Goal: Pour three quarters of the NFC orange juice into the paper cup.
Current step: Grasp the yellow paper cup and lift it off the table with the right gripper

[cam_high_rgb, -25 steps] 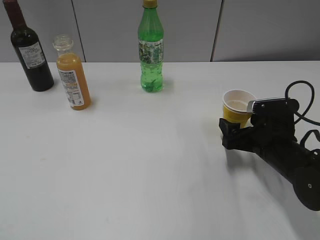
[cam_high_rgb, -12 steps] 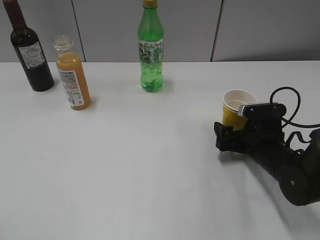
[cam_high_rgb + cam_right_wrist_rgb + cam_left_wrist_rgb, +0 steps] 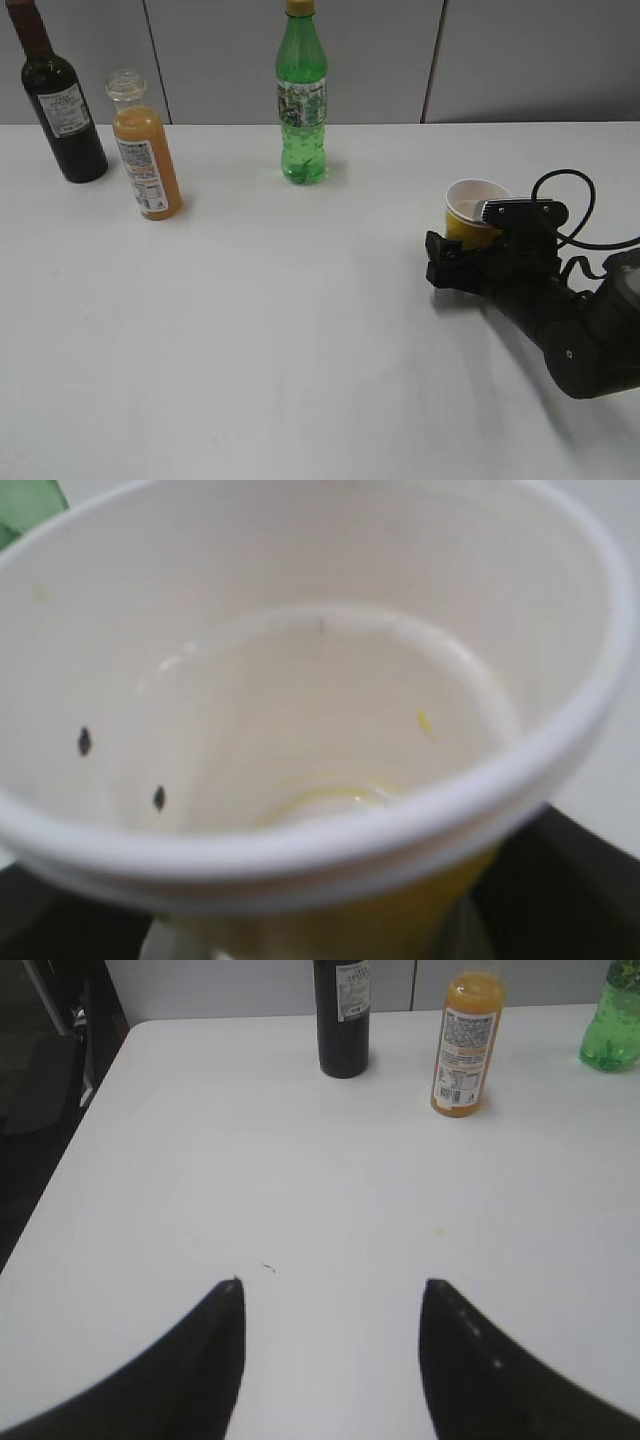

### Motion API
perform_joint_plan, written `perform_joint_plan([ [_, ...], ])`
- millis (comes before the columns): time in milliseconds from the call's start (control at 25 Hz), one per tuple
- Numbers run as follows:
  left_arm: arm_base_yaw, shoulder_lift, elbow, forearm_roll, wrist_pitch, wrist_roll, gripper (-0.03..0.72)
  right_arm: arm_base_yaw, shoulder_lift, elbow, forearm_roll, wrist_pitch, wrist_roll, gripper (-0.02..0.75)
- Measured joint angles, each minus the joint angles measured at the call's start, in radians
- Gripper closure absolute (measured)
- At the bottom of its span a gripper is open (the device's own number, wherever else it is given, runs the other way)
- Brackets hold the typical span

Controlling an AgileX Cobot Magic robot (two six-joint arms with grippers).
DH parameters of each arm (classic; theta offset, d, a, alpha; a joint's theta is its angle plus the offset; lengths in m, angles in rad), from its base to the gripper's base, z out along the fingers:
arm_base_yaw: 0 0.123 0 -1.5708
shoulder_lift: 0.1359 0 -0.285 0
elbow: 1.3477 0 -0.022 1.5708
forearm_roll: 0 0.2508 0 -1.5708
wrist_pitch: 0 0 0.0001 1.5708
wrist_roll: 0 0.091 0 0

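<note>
On the right side of the bench (image 3: 300,330) we have our right hand (image 3: 455,262) brought up around the paper cup (image 3: 470,212), its jaws spread wide on either side of the yellow wall and, as far as we can judge, not yet pressing it; the cup stands upright, which is how it has to stay if juice is to go into it, and bracing it there looks like the point of this hand's position. Up close in the right wrist view the cup's white inside fills the picture; it holds no drink, only a faint yellowish ring at the bottom and a few dark specks on the wall.

Far across the bench, at the back left, the NFC orange juice (image 3: 143,146) stands upright and capless, filled with orange liquid nearly to its shoulder; nothing touches it. Just beside it on the left is the dark wine bottle (image 3: 58,100), and well off to its right the green soda bottle (image 3: 301,95) with its cap on.

Our left hand (image 3: 330,1360) hangs well above bare bench with its jaws apart and nothing between them, the juice ahead of it and somewhat to the right; we judge that it is placed to reach for that bottle, so no pouring has begun.
</note>
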Motion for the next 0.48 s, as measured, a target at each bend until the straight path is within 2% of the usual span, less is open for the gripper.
perform_joint_plan([
  [280, 0.000, 0.000, 0.000, 0.000, 0.000, 0.000, 0.263, 0.000, 0.009, -0.002, 0.005, -0.013, 0.000, 0.107],
  [480, 0.000, 0.000, 0.000, 0.000, 0.000, 0.000, 0.263, 0.000, 0.009, -0.002, 0.007, -0.013, -0.002, 0.160],
])
